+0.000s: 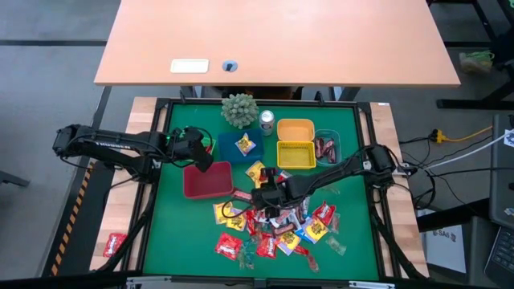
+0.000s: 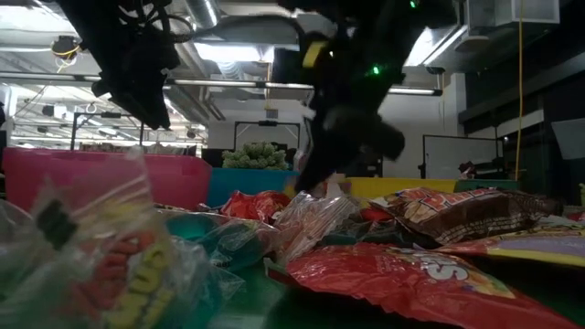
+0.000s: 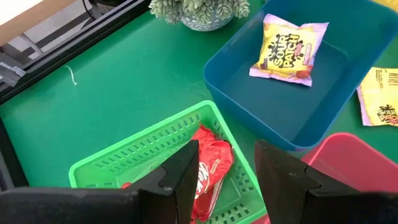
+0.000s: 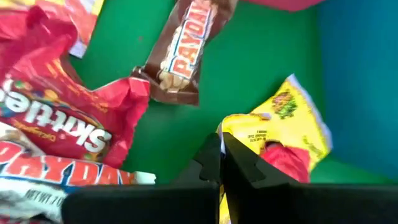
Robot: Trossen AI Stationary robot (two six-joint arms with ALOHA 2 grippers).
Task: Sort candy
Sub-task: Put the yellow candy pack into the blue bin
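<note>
left end effector (image 3: 227,180) hangs spread over the green bin (image 3: 155,149), red candy (image 3: 211,165) already dropped inside. right end effector (image 4: 221,163) pinches a yellow candy (image 4: 286,134) beside the blue bin (image 4: 360,81), presumably bound there.

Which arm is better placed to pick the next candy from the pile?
Right. The right gripper is already down at the candy pile, beside a yellow packet. The left gripper hovers open over the green basket, away from the pile.
</note>
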